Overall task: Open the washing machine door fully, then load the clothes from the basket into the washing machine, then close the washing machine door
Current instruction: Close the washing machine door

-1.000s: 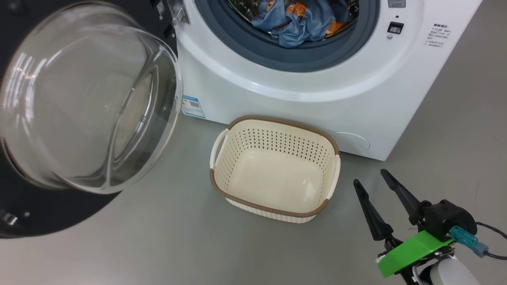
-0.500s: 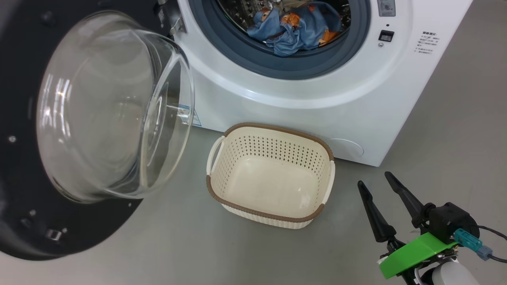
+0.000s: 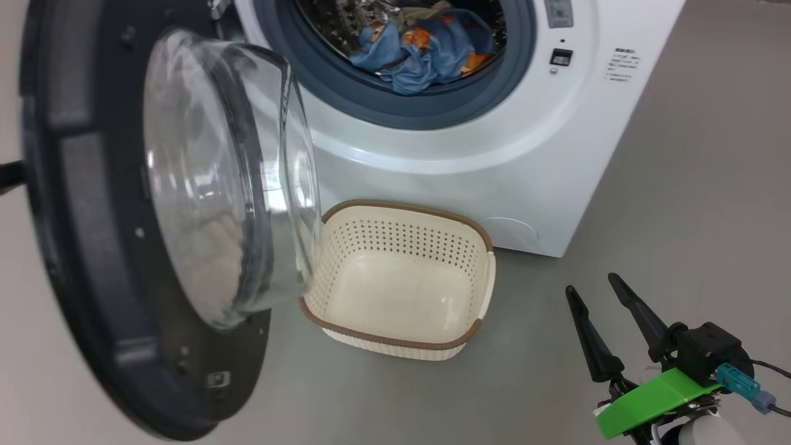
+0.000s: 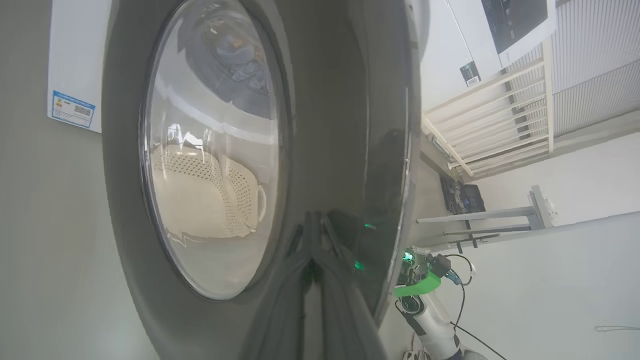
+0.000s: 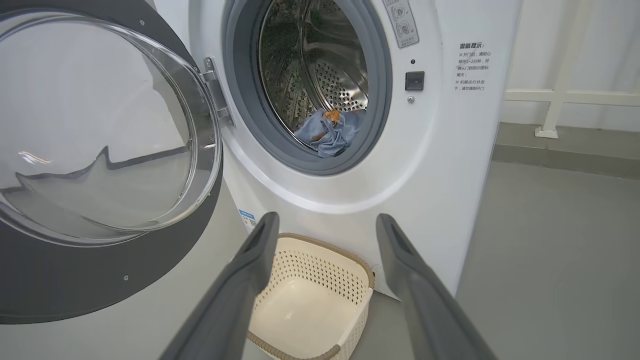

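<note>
The left gripper (image 4: 312,257) had its two long dark fingers shut together with nothing between them. In the left wrist view they lay against the glossy outer black rim of the large round washing machine door with its bulging clear glass bowl (image 4: 345,125), meeting their own reflection there, so they appeared to be touching it. The right gripper (image 3: 590,285) hung low and well apart from the work, its fingers spread wide and empty above the grey floor, beside the small cream-white perforated plastic basket with the brown woven-look rim (image 3: 405,207).

The door (image 3: 93,278) stood about half swung, its glass bowl reaching over the near-left corner of the basket. The basket was empty – the light-blue garments printed with orange-brown animals (image 3: 420,55) lay in a heap inside the steel drum of the big white front-loading washing machine (image 3: 463,173), just behind the grey gasket.

By my judgement only the closing was left. The door looked stiff and fairly heavy, turning on its hinge in a fixed arc, so it needed pushing, not gripping. Its polished rim was likely slippery and the glass was best left alone – the sound place to push was the black rim on the side far from the hinge, with a firm last press for the latch
</note>
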You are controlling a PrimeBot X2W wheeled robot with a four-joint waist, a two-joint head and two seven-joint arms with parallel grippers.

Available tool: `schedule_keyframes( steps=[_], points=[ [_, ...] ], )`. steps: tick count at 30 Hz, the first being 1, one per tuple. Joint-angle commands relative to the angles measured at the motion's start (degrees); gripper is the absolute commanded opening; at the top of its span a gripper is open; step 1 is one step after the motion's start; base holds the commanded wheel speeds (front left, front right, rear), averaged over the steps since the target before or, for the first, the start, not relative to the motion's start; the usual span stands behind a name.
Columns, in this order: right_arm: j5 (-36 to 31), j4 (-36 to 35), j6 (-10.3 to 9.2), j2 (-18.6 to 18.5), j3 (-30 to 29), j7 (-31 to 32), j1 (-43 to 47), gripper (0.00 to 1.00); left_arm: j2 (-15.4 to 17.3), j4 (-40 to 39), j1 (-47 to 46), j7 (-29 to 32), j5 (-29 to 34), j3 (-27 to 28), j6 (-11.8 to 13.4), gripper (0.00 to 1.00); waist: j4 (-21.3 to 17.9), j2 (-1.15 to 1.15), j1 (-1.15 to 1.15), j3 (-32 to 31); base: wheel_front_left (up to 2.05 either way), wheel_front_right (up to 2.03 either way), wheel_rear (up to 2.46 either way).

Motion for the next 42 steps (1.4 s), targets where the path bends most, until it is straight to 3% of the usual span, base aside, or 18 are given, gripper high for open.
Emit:
schedule_keyframes(
  steps=[1,17,26,42],
  points=[
    [-0.3,-1.6,0.09,-0.2,0.8,-0.3,0.1,1.0,2.5,-2.4,-0.5,0.7,-0.4,2.4,-0.2,0.0,-1.1,0.0,0.0,-0.1,0.0,0.0,0.0],
    [-0.4,-2.1,0.09,1.2,-0.5,-0.3,0.0,1.0,-5.0,-7.0,-3.2,1.2,3.7,-2.0,-0.2,0.0,-9.0,0.0,0.0,0.3,0.0,0.0,0.0],
    [-0.4,-2.2,0.09,1.9,-0.5,-0.3,-0.3,1.0,-8.9,-6.6,-5.2,-1.7,6.5,-3.1,-0.2,0.0,-14.0,0.0,0.0,0.6,0.0,0.0,0.0],
    [-0.4,-2.4,0.09,3.1,-0.5,-0.3,-0.6,1.0,-11.5,-0.7,-9.2,-10.6,11.3,-3.8,-0.2,0.0,-20.8,0.0,0.0,1.7,0.0,0.0,0.0]
  ],
)
